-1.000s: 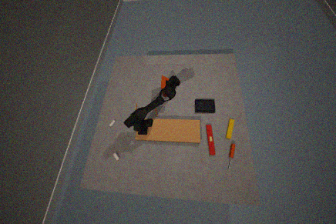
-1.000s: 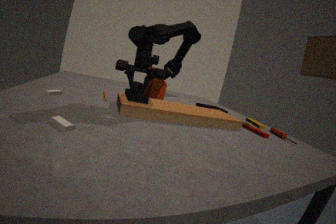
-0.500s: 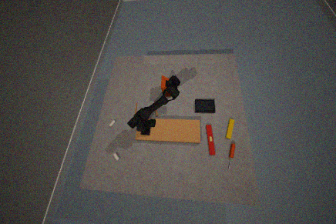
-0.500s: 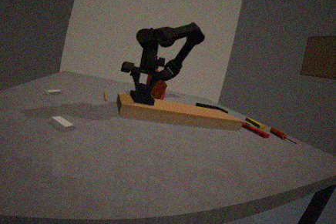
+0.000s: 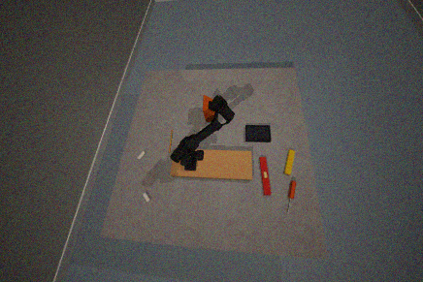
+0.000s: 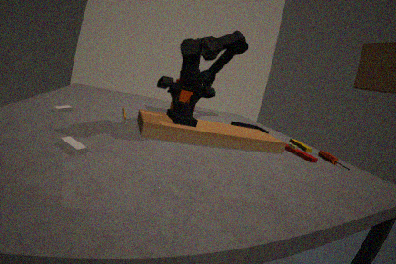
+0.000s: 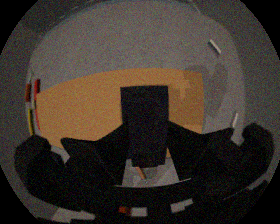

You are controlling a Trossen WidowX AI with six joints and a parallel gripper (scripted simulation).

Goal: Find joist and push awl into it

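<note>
My gripper [image 5: 192, 157] [image 6: 183, 111] [image 7: 146, 121] is shut on the stud finder [image 5: 190, 164] [image 6: 183, 120] [image 7: 145, 102], a dark block. The stud finder is upright at the top of the tan floor panel [image 5: 225, 164] [image 6: 222, 137] [image 7: 81, 107], toward the panel's left end in the top and exterior views. Whether it touches the panel is hard to tell. The joist is hidden. The black tray [image 5: 257, 133] [image 6: 249, 126] is behind the panel, to the right. The awl [image 5: 292, 190] [image 6: 328, 157] lies far right, with an orange-red handle and thin spike.
A red level [image 5: 263, 165] [image 6: 303, 153] and a yellow bar [image 5: 289, 162] [image 6: 301, 145] lie right of the panel. Two white pieces [image 5: 141, 155] [image 5: 146, 197] lie left. A thin orange stick [image 5: 171, 141] [image 6: 123, 112] is near the panel's left end. An orange object [image 5: 208, 109] is beside the arm.
</note>
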